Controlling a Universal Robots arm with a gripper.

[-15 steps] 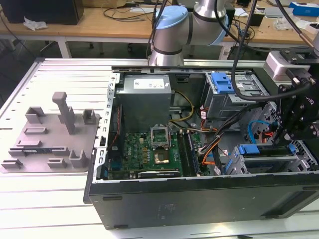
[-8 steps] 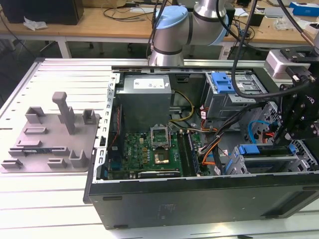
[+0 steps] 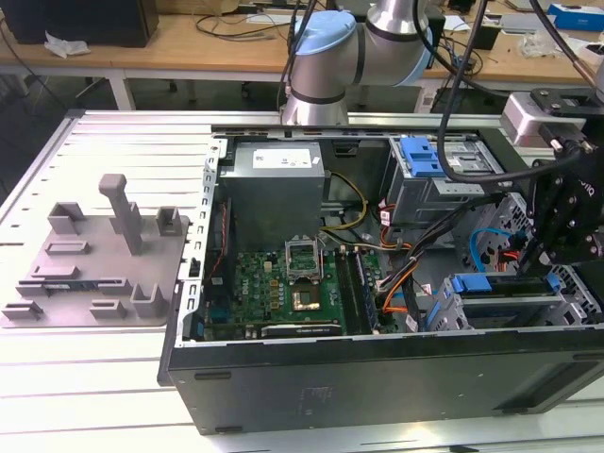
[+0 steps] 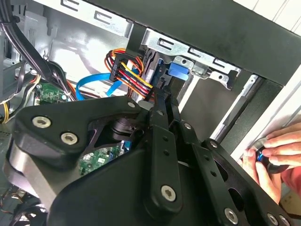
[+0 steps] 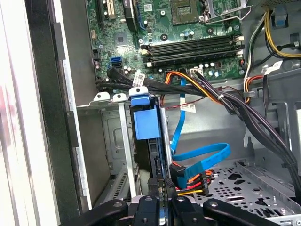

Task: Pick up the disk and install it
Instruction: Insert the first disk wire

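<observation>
Exterior view: find the open computer case (image 3: pixel 377 377) lying on its side on the white slatted counter (image 3: pixel 94 396), with a grey fixture plate (image 3: pixel 94 274) beside it on the exterior view's left. Inside, log the motherboard (image 3: pixel 283 283), a grey box (image 3: pixel 274 184) with a white sticker, and a silver cage (image 3: pixel 425 156) with a blue tab. Place the gripper (image 3: pixel 528 267) down in the drive bay (image 3: pixel 557 307) at the exterior view's right, near the case's front wall, right over the disk (image 3: pixel 500 285), blue bracket edge up.

First wrist view: look down along the fingers (image 5: pixel 153 188). See the disk (image 5: pixel 143 125) standing on edge in the bay, blue bracket end toward the camera, dark body running back to the gripper (image 5: pixel 160 186). Read the fingers as drawn together on the disk's edge, a strip of blue pinched between. Note a blue flat cable (image 5: pixel 202 157) and a red-yellow-black power plug (image 5: pixel 193 181) just beside the disk, with the motherboard (image 5: pixel 188 28) beyond.

Second wrist view: get the gripper (image 4: pixel 162 96) from behind its black linkage, tips reaching the blue bracket of the disk (image 4: pixel 178 70) under the bay's metal rail. Add a person's hand (image 4: pixel 277 157) at the outer edge of the case, pinching a small blue-and-black object; cannot tell what.
</observation>
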